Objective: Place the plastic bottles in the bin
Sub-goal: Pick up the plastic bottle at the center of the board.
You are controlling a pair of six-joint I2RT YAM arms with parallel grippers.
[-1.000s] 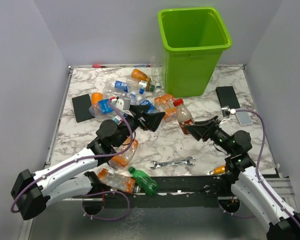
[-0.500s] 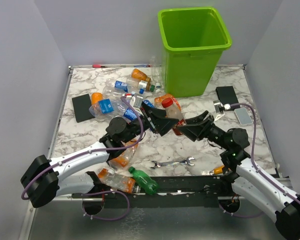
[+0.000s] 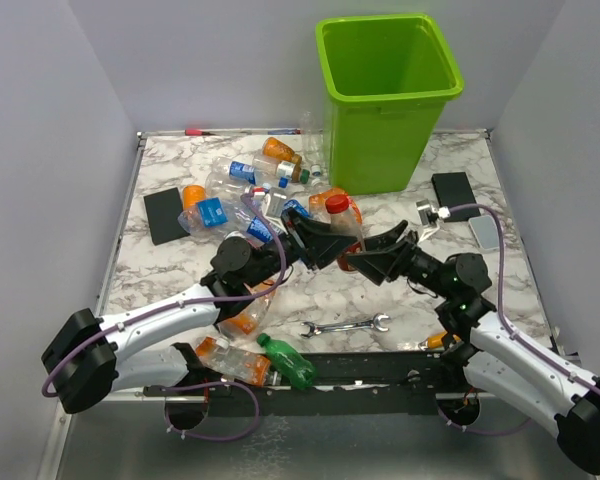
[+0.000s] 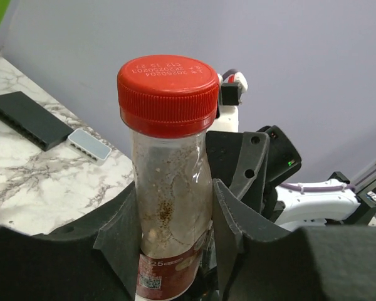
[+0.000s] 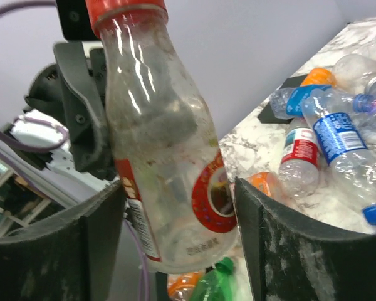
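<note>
A clear plastic bottle (image 3: pixel 340 222) with a red cap and red label stands upright above the table's middle, between both arms. My left gripper (image 3: pixel 323 243) is shut on its body; in the left wrist view both pads press the bottle (image 4: pixel 170 188) at the gripper (image 4: pixel 174 248). My right gripper (image 3: pixel 372 258) stands open around the base of the same bottle (image 5: pixel 166 157), its fingers (image 5: pixel 272 244) just off it. Several more bottles (image 3: pixel 248 188) lie heaped at the back left. The lime-green bin (image 3: pixel 385 100) stands at the back, right of centre.
An orange bottle (image 3: pixel 244 316), a clear one (image 3: pixel 228 358) and a green one (image 3: pixel 289 363) lie at the near edge. A silver wrench (image 3: pixel 346 326) lies in front. Black pads (image 3: pixel 167 215) (image 3: pixel 454 193) and a small grey device (image 3: pixel 485 233) flank the work area.
The arms came together at the table's middle. The left gripper went from wide open to shut on the red-capped bottle that the right gripper carried in. The right jaws widened.
</note>
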